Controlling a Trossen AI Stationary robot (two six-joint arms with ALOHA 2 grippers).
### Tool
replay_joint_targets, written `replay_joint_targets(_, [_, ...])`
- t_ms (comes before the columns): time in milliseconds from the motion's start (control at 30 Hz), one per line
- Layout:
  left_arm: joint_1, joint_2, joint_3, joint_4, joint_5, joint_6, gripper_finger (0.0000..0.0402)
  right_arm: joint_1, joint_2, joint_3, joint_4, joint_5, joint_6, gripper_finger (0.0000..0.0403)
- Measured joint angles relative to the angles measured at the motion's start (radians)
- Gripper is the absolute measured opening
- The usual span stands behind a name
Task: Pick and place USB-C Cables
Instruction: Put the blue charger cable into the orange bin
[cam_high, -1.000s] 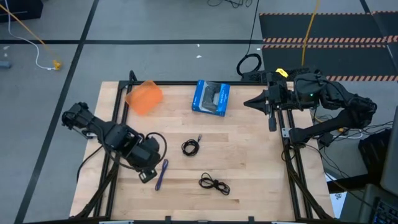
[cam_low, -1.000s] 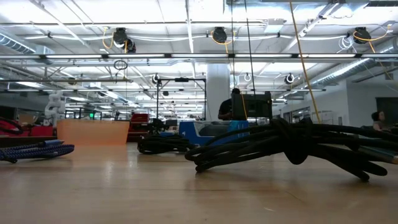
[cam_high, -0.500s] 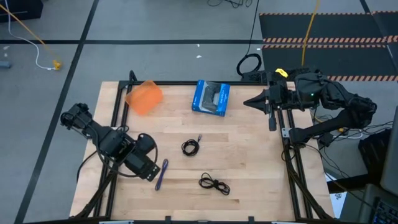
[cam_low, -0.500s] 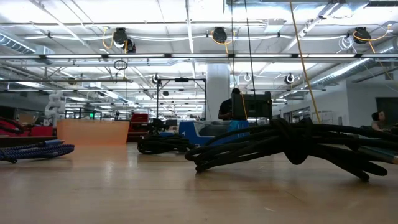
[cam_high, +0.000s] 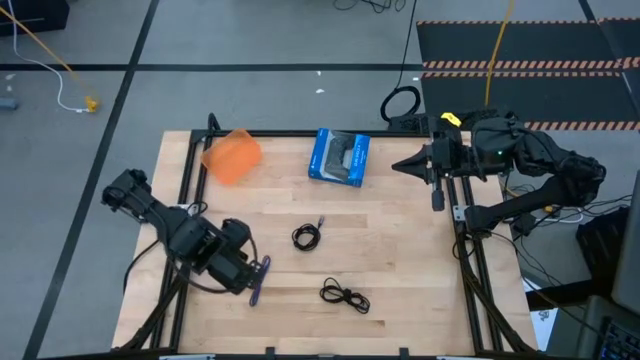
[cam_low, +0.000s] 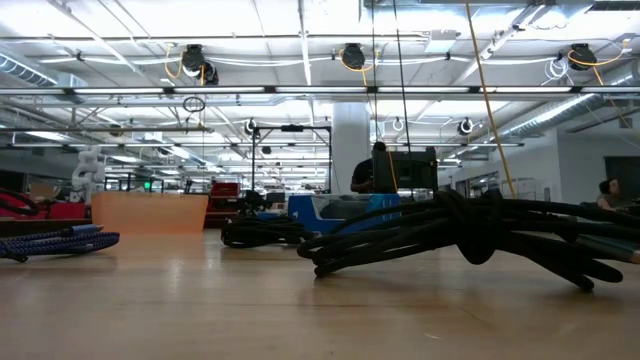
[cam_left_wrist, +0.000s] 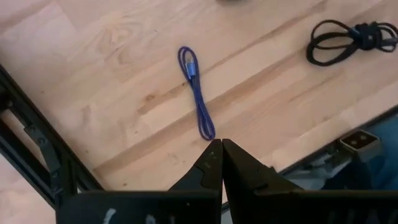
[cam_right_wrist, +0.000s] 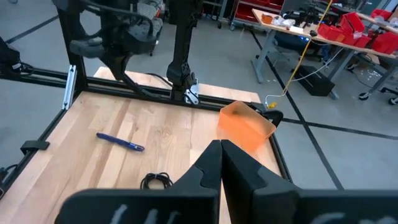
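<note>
Butcher-block table (cam_high: 400, 260) fills the middle of the high view, framed by black rails. Left arm reaches in from the left edge, and its left gripper (cam_high: 258, 272) hangs over the near-left part of the wood, fingers pressed together with nothing between them, tips well above the blue-purple cable (cam_high: 255, 288). Right arm waits off the far-right corner, the right gripper (cam_high: 398, 165) pointing inward over the rail, fingers likewise closed and empty.

Blue box (cam_high: 339, 157) lies at the far edge near the centre, and an orange container (cam_high: 231, 156) sits to its left at the far-left corner.

Among the cables, the tangled black cable (cam_high: 345, 295) rests near the front edge, centre. The coiled black cable (cam_high: 307, 236) lies in the middle of the table, well apart from it. The blue-purple one, folded into a straight bundle, stretches flat on the wood; the left wrist view shows it (cam_left_wrist: 197, 91) just beyond the closed fingertips, untouched.
</note>
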Motion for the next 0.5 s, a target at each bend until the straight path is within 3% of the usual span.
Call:
replay_joint_targets(267, [0.0, 0.107, 0.0, 0.0, 0.021, 0.007, 0.0011, 0.0, 0.0, 0.0, 0.003, 0.0, -0.004, 0.0])
replay_joint_targets(500, [-0.001, 0.198, 0.0, 0.0, 0.028, -0.005, 0.0054, 0.0, 0.0, 0.0, 0.003, 0.0, -0.004, 0.0])
